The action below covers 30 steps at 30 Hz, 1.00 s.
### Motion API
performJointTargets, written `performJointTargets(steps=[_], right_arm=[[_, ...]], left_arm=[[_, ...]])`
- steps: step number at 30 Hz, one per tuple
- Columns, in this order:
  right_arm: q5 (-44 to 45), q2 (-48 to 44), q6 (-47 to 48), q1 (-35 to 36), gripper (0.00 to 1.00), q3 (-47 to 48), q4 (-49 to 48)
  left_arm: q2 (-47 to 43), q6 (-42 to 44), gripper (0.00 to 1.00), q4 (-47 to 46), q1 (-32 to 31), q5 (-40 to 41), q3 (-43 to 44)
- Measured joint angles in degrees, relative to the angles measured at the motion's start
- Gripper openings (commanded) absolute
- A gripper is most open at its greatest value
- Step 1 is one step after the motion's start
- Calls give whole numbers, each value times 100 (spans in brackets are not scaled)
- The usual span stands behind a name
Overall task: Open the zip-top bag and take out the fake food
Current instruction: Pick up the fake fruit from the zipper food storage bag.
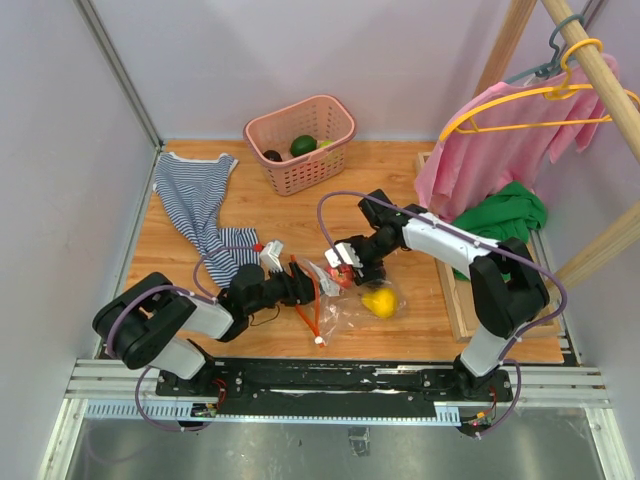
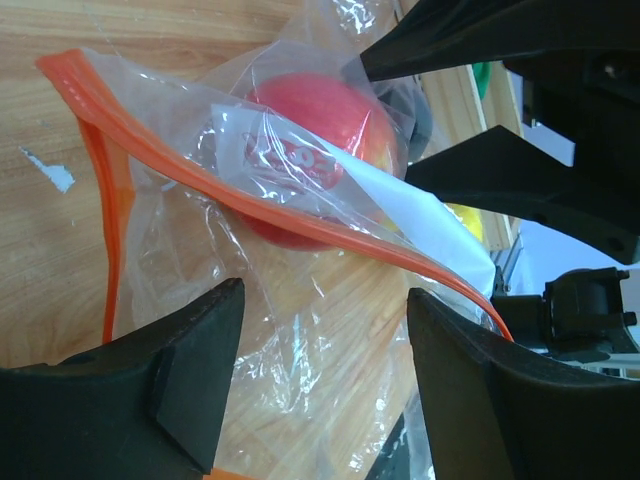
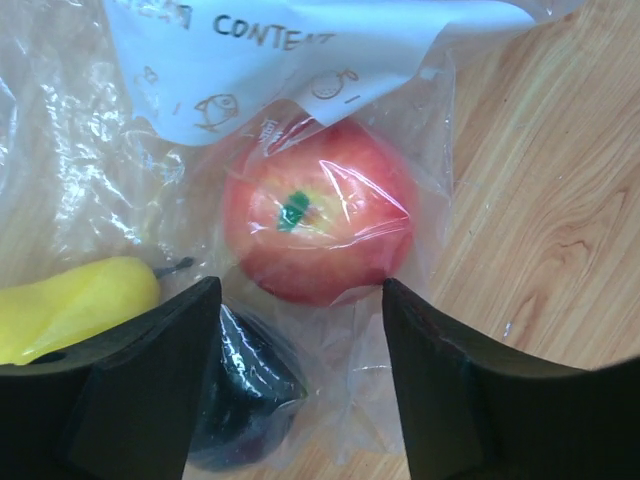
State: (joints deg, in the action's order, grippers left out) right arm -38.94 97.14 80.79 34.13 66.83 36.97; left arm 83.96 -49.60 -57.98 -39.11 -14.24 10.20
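Observation:
The clear zip-top bag lies on the wooden table in front of both arms, and its orange zip strip gapes open. Through the plastic I see a red apple, a yellow fruit and a dark purple piece. The bag's white label lies beyond the apple. My left gripper is open at the bag's mouth, with only plastic and table between its jaws. My right gripper is open just above the apple, outside the plastic. In the top view the left gripper and right gripper are close together over the bag.
A pink slotted basket at the back holds a green fruit and a dark one. A striped shirt lies at the left. A green cloth and a pink garment on a yellow hanger are at the right.

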Motion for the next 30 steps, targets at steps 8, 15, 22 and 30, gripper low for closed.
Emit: performJointTargets(steps=[8,15,22,30], right_arm=[[13,146,-92,129,44,-35,-184],[-4,146,-133,232,30,-109,-225],[-85,212,-269,306,14,-109,-225],[-203,343,-461,367,8,-109,-225]], left_arm=[[94,-48,77,-66,0,0,74],[332,-94,84,-68,4,0,192],[533,-129,91,-70,4,0,214],[807,-227,94,-382,4,-31,225]])
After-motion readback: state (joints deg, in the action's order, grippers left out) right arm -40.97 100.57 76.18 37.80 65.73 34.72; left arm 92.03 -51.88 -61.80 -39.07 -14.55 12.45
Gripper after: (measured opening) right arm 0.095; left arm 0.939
